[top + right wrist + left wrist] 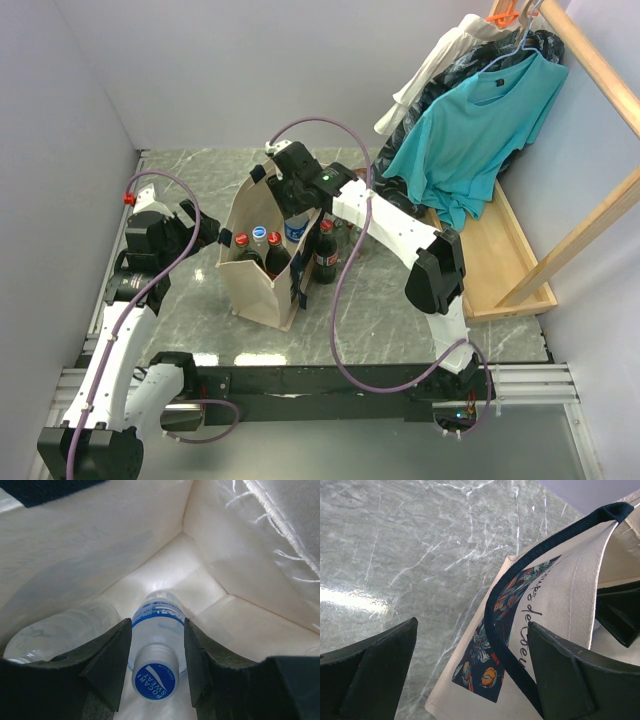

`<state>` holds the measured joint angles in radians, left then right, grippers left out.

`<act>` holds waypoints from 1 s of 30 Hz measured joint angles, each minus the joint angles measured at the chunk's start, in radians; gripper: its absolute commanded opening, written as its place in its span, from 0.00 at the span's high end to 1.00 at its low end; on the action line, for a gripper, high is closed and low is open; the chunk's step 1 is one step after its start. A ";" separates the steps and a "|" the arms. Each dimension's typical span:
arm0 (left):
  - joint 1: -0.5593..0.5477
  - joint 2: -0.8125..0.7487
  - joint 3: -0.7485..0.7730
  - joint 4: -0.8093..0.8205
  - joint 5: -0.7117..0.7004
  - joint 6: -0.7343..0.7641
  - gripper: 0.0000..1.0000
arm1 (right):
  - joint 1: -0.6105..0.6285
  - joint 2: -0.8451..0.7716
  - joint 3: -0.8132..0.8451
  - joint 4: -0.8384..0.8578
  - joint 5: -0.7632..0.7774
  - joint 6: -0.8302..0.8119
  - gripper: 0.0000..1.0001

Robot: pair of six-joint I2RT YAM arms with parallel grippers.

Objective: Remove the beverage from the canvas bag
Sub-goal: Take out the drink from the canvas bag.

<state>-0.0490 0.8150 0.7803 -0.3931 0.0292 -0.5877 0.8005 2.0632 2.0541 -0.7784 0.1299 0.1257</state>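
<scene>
Right gripper in bag, jaws astride bottle (clamped? cannot tell). Left gripper gapes. Next: clamp, lift straight.

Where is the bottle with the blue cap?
In the right wrist view, the bottle is inside the bag, between the fingers of the right claw, beside a clear bottle.

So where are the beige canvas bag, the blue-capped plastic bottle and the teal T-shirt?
Beige canvas bag (255, 292): top view, its near wall.
Blue-capped plastic bottle (155, 681): right wrist view, its cap.
Teal T-shirt (475, 125): top view, its chest.
</scene>
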 measured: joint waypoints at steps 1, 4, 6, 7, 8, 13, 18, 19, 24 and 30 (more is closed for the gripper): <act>0.000 0.000 0.000 0.000 0.000 0.000 0.04 | 0.000 0.000 -0.004 -0.001 0.003 0.001 0.46; 0.000 0.000 0.000 0.000 0.000 0.000 0.04 | 0.000 -0.008 -0.022 -0.002 0.008 0.007 0.46; 0.000 0.000 0.000 0.000 0.000 0.000 0.04 | 0.000 -0.014 -0.032 0.000 0.010 0.008 0.46; 0.000 0.000 0.000 0.000 0.000 0.000 0.04 | 0.000 -0.019 -0.036 -0.001 0.010 0.009 0.47; 0.000 0.000 0.000 0.000 0.000 0.000 0.04 | 0.000 -0.023 -0.039 -0.001 0.012 0.010 0.47; 0.000 0.000 0.000 0.000 0.000 0.000 0.04 | 0.000 -0.034 -0.047 -0.002 0.016 0.011 0.55; 0.000 0.000 0.000 0.000 0.000 0.000 0.04 | 0.000 -0.037 -0.047 -0.003 0.016 0.012 0.70; 0.000 0.000 0.000 0.000 0.000 0.000 0.04 | 0.000 -0.037 -0.046 -0.003 0.014 0.011 0.69; 0.000 0.000 0.000 0.000 0.000 0.000 0.04 | 0.000 -0.037 -0.045 -0.007 0.012 0.013 0.54; 0.000 0.000 0.000 0.000 0.000 0.000 0.04 | 0.000 -0.037 -0.045 -0.015 0.007 0.015 0.48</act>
<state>-0.0490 0.8150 0.7803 -0.3931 0.0296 -0.5877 0.8005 2.0262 2.0090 -0.7937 0.1368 0.1406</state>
